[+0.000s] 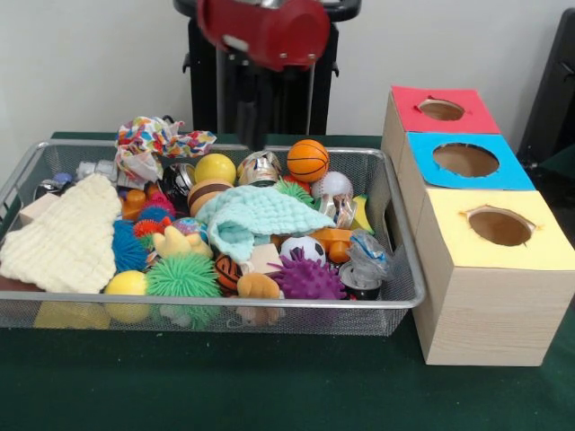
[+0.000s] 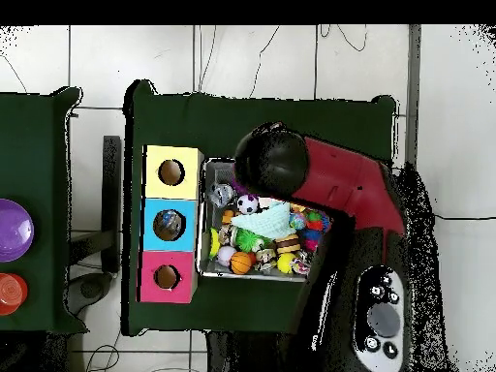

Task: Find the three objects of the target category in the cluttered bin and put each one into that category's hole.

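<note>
In the front view a wire mesh bin (image 1: 409, 292) sits on the table (image 1: 269, 386), and just to its right stands a row of three boxes running front to back, each with a hole in its top: the nearest box (image 1: 490, 305), the middle box (image 1: 467, 162), the farthest box (image 1: 440, 109). In the bin, a waffle cloth (image 1: 63, 235) lies at the left and a second cloth (image 1: 256, 217) in the middle. A basketball (image 1: 307, 160) sits at the back, a patterned cloth (image 1: 157, 139) at the back left. A soccer ball (image 1: 304, 249) lies before the middle cloth, with a spiky ball (image 1: 307, 280) in front of it and a fuzzy ball (image 1: 184, 278) to the left.
</note>
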Action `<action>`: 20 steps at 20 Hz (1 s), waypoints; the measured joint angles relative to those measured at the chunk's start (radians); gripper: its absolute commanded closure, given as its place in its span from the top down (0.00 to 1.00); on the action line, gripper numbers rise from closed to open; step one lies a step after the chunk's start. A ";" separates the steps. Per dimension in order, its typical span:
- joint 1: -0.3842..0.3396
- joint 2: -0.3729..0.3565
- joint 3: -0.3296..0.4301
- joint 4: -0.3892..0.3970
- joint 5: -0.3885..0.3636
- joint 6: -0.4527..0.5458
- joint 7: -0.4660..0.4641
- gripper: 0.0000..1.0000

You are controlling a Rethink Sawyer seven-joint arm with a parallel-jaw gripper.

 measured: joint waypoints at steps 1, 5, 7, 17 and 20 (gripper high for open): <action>0.016 -0.001 0.000 0.000 0.000 0.000 0.000 0.00; 0.080 -0.002 0.000 0.000 0.000 0.000 0.000 0.00; 0.099 -0.002 0.000 0.000 0.000 0.000 0.000 0.00; 0.149 -0.002 0.000 0.013 0.006 -0.001 0.000 0.00; 0.145 -0.002 0.000 0.027 0.006 -0.003 0.000 0.00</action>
